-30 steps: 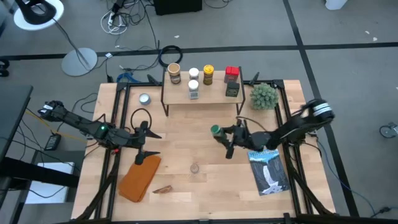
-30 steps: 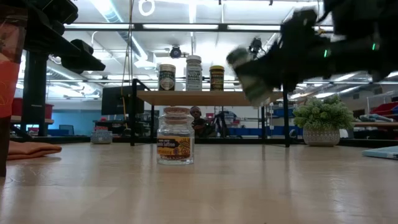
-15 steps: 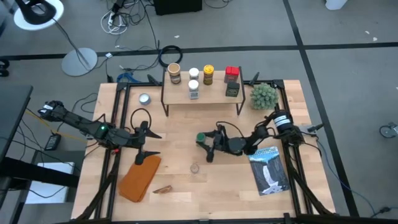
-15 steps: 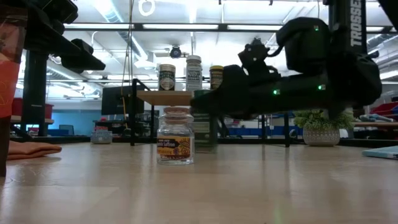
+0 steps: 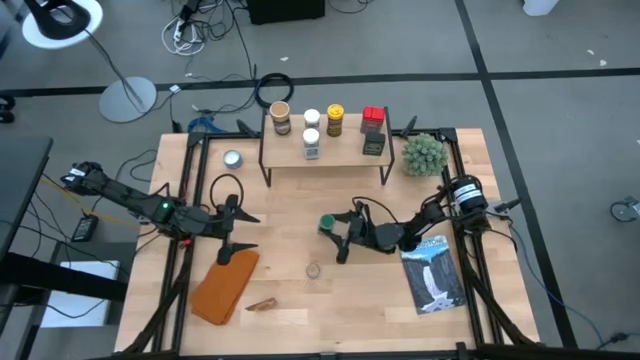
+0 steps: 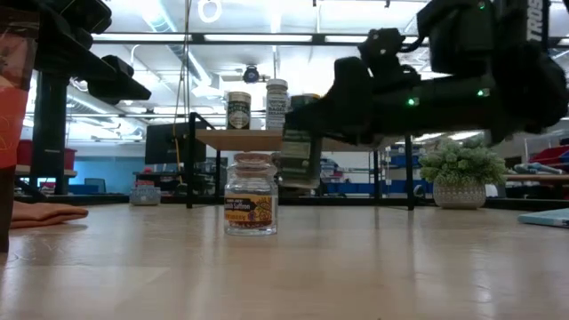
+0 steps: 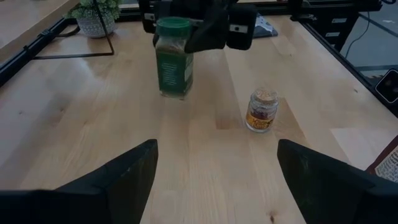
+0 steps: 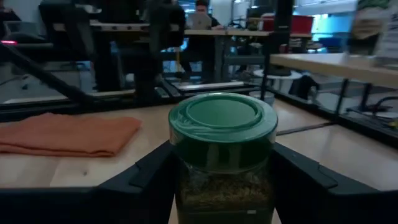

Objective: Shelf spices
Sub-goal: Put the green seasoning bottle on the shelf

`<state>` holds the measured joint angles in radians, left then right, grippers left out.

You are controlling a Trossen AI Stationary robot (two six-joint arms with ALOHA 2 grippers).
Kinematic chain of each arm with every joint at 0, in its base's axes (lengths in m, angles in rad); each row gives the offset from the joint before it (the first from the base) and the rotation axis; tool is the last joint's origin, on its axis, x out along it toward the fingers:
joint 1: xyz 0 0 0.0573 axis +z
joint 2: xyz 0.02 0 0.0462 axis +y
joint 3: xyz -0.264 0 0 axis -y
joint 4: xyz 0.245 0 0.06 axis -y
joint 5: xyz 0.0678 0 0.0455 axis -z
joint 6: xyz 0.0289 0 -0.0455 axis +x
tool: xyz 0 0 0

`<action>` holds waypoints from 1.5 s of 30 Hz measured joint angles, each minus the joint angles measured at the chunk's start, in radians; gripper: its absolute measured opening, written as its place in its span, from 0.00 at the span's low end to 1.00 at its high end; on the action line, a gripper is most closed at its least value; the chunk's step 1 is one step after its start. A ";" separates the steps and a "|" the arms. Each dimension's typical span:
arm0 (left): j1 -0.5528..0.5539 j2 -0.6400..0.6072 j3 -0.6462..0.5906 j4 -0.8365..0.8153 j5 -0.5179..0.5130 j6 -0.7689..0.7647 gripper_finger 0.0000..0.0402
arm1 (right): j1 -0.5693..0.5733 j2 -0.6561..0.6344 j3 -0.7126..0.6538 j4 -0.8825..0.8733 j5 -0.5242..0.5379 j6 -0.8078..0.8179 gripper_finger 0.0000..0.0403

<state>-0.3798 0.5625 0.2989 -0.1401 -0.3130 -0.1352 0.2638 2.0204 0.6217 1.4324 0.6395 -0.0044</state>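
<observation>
**Green-capped jar held above the surface**

The right claw (image 5: 334, 226) is clamped on a green-lidded spice jar (image 7: 173, 57), held upright just above the surface (image 5: 290, 210), in front of the shelf (image 5: 325, 150) holding other spices. A small cork-topped jar (image 6: 251, 195) stands nearby. The left claw (image 5: 240, 232) waits, fingers apart.
</observation>
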 joint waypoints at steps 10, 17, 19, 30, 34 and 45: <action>0.000 0.000 0.000 0.000 0.000 0.000 0.83 | 0.007 -0.013 -0.021 -0.188 0.023 0.149 0.54; 0.000 0.000 0.000 0.000 0.000 0.000 0.83 | 0.014 -0.011 -0.021 -0.158 0.022 0.081 0.54; 0.000 0.000 0.000 0.001 0.000 0.000 0.83 | 0.018 -0.011 -0.021 -0.156 0.021 0.082 0.54; 0.000 0.000 0.000 0.001 0.000 0.000 0.83 | 0.048 -0.011 -0.021 -0.149 0.021 0.043 0.54; 0.000 0.000 0.000 0.001 0.000 0.000 0.83 | 0.051 -0.011 -0.021 -0.149 0.021 0.029 0.55; 0.000 0.000 0.000 0.001 0.000 0.000 0.83 | 0.051 -0.011 -0.021 -0.176 0.024 0.078 0.72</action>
<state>-0.3798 0.5625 0.2989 -0.1394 -0.3132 -0.1354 0.3145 2.0098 0.6003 1.2559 0.6631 0.0737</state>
